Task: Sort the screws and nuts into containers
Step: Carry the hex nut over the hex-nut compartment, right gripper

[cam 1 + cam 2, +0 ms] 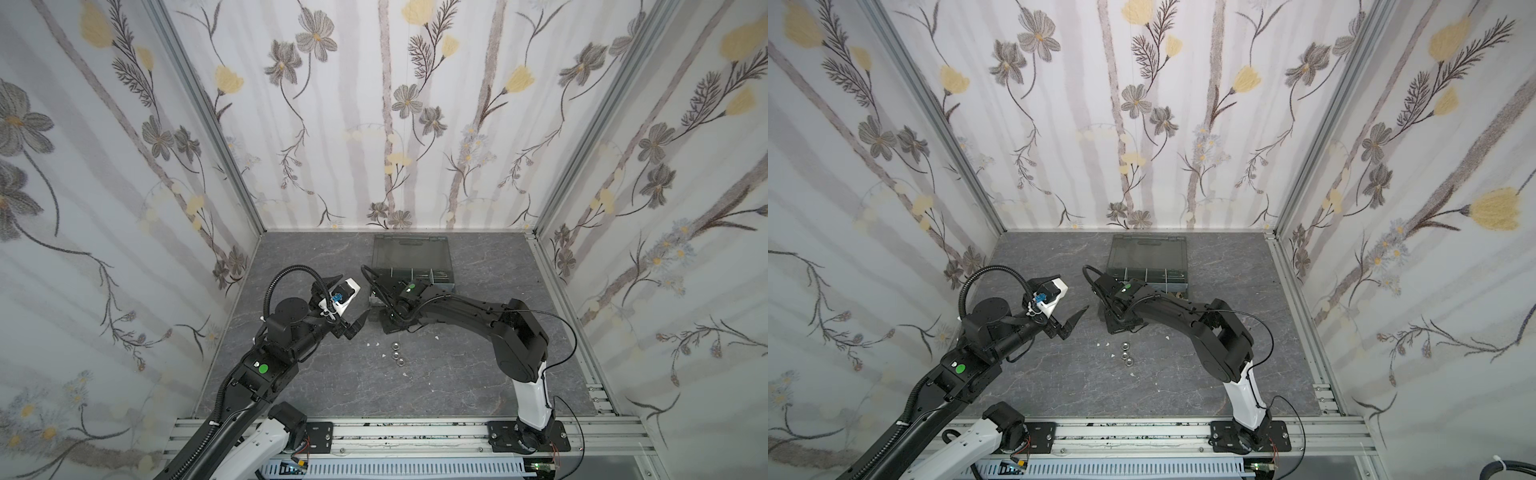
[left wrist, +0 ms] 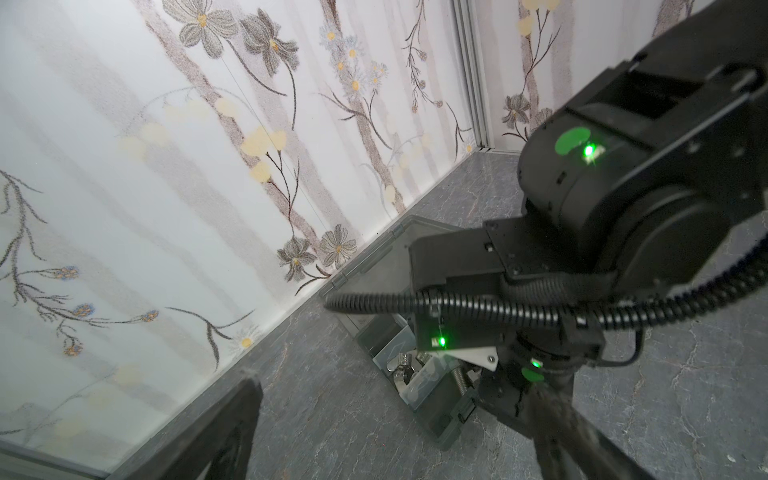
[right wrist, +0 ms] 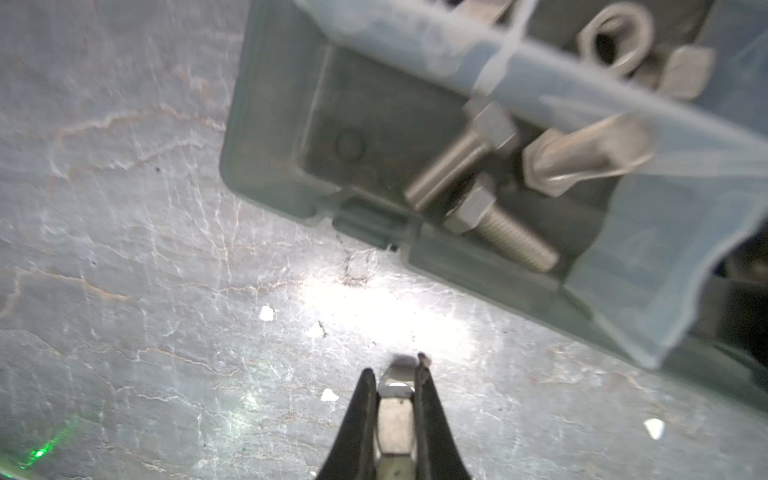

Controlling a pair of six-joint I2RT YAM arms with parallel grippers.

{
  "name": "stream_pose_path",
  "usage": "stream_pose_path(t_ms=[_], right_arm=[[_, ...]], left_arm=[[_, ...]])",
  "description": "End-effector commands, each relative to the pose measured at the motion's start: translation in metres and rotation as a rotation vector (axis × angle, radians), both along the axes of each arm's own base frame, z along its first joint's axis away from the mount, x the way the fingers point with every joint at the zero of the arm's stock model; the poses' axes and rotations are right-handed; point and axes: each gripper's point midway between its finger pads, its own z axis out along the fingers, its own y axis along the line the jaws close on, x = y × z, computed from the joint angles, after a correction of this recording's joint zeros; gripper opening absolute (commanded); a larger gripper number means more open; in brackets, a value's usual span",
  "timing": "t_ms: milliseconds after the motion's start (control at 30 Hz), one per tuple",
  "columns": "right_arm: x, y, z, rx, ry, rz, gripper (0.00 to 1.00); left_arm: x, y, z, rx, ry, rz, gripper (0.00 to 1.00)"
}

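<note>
One hex nut [image 3: 395,419], pinched by the right gripper [image 3: 395,365] beside the organizer case [image 3: 253,166], could slip free or land among the bolts [image 3: 453,166] in its corner compartment [image 3: 357,120].

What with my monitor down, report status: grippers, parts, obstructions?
Left gripper open, empty. Right gripper shut on a silver nut beside the case. Three nuts loose on the table. Nothing seen blocking the case.
</note>
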Motion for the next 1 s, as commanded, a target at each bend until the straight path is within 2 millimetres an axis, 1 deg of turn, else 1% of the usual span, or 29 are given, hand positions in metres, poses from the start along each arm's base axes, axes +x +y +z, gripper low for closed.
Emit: stream_pose_path(t_ms=[0,33,67,100,167,333,400,500,600,800,967], right_arm=[[0.029,-0.02,0.023,-0.02,-0.077,-0.032,0.08],[0.037,-0.023,0.027,-0.021,-0.095,-0.033,0.08],[0.044,-0.022,0.032,-0.02,-0.112,-0.027,0.07],[0.064,-0.034,0.035,-0.021,-0.124,-0.058,0.07],[0.082,-0.037,0.039,-0.034,-0.144,-0.06,0.06],[0.122,-0.037,0.038,-0.056,-0.179,-0.045,0.06],[0.132,-0.036,0.033,-0.066,-0.178,-0.039,0.06],[0.138,-0.034,0.024,-0.071,-0.167,-0.029,0.06],[0.137,-0.037,0.015,-0.093,-0.154,-0.026,0.06],[0.137,-0.038,0.007,-0.101,-0.153,-0.03,0.06],[0.136,-0.036,-0.003,-0.105,-0.133,-0.023,0.08]], left_arm=[[0.001,-0.002,0.012,-0.016,-0.045,-0.011,1.0],[0.001,-0.002,0.013,-0.017,-0.047,-0.011,1.0],[0.001,-0.002,0.013,-0.015,-0.05,-0.011,1.0],[0.001,-0.002,0.012,-0.012,-0.05,-0.01,1.0],[0.001,-0.002,0.014,-0.015,-0.055,-0.01,1.0],[0.0,-0.002,0.014,-0.02,-0.051,-0.013,1.0],[0.0,-0.002,0.015,-0.024,-0.049,-0.013,1.0],[-0.001,-0.003,0.016,-0.03,-0.051,-0.021,1.0],[-0.001,-0.003,0.016,-0.034,-0.051,-0.021,1.0],[-0.002,-0.003,0.016,-0.044,-0.049,-0.022,1.0],[-0.003,-0.002,0.017,-0.043,-0.049,-0.019,1.0]])
